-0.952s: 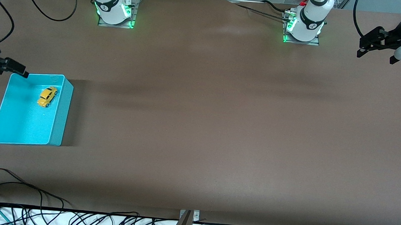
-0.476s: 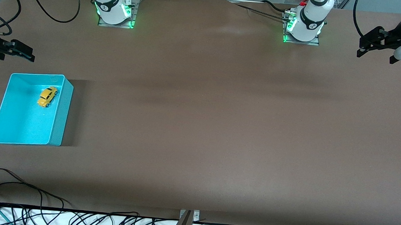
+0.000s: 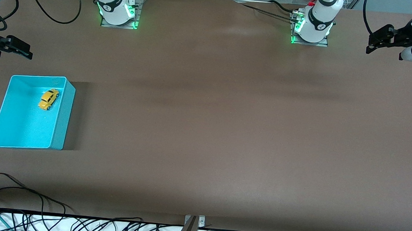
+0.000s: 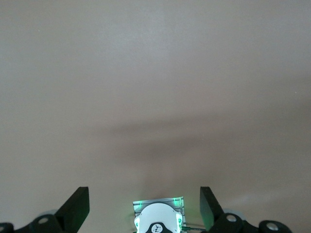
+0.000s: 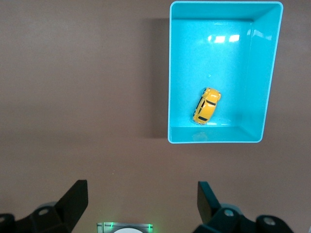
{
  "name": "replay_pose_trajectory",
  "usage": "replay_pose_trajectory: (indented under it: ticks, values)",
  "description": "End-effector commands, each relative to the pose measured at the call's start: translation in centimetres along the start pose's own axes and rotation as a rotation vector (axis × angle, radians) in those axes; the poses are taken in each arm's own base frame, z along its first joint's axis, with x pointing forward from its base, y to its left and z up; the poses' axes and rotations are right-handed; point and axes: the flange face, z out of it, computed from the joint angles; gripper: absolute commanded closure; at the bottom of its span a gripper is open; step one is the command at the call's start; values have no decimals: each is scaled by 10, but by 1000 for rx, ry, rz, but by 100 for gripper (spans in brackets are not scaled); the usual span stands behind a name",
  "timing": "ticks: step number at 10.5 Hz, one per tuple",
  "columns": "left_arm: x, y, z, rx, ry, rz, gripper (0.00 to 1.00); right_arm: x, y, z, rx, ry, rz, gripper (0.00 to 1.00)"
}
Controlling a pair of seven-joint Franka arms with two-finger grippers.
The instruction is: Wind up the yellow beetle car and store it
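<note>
- The yellow beetle car (image 3: pixel 48 98) (image 5: pixel 206 106) sits on its wheels inside the turquoise bin (image 3: pixel 60 120) (image 5: pixel 177 73), below the right gripper's height.
- Right gripper (image 3: pixel 16 49) (image 5: pixel 141 206) hangs spread wide and empty over bare table (image 3: pixel 205 130) beside the bin.
- Left gripper (image 3: pixel 378 42) (image 4: pixel 144 206), equally wide and empty, waits over its own end, well apart from the car.

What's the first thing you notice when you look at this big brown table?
The bright turquoise bin jumps out, sitting at the right arm's end of the table. Inside it lies a tiny yellow beetle car, near the bin's wall farthest from the front camera. Both grippers are open and hold nothing: the right gripper is over bare table just past the bin, and the left gripper waits over the left arm's end.
</note>
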Motion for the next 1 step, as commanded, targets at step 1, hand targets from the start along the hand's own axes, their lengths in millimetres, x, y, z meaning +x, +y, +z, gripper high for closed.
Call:
replay_pose_trajectory:
  ticks: [1]
  values:
    - [2, -13, 2, 3, 24, -27, 0, 2, -5, -11, 21, -2, -6, 0]
